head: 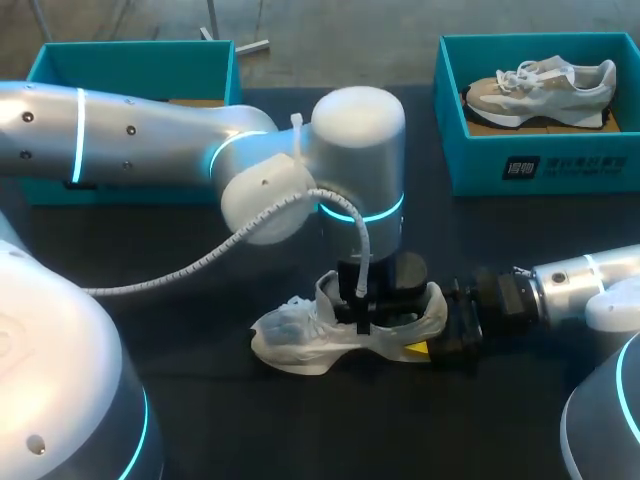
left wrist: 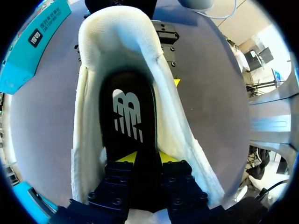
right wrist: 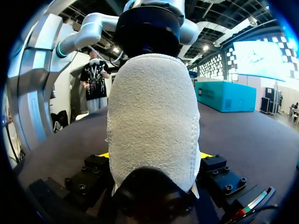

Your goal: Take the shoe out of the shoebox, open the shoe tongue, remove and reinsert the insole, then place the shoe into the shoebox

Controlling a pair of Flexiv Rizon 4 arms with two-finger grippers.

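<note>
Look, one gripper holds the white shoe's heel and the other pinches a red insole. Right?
The insole is black, not red, as the left wrist view shows. The right gripper does hold the white shoe's heel, and the left gripper pinches the insole.

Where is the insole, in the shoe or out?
In. The black insole lies inside the shoe, walls on both sides; the left gripper pinches its near end. Fully seated: cannot tell.

The white shoe [right wrist: 152, 116], heel first, tight between both fingers of my right pincer [right wrist: 154, 156]; teal shoebox [right wrist: 224, 95] far right.
</note>
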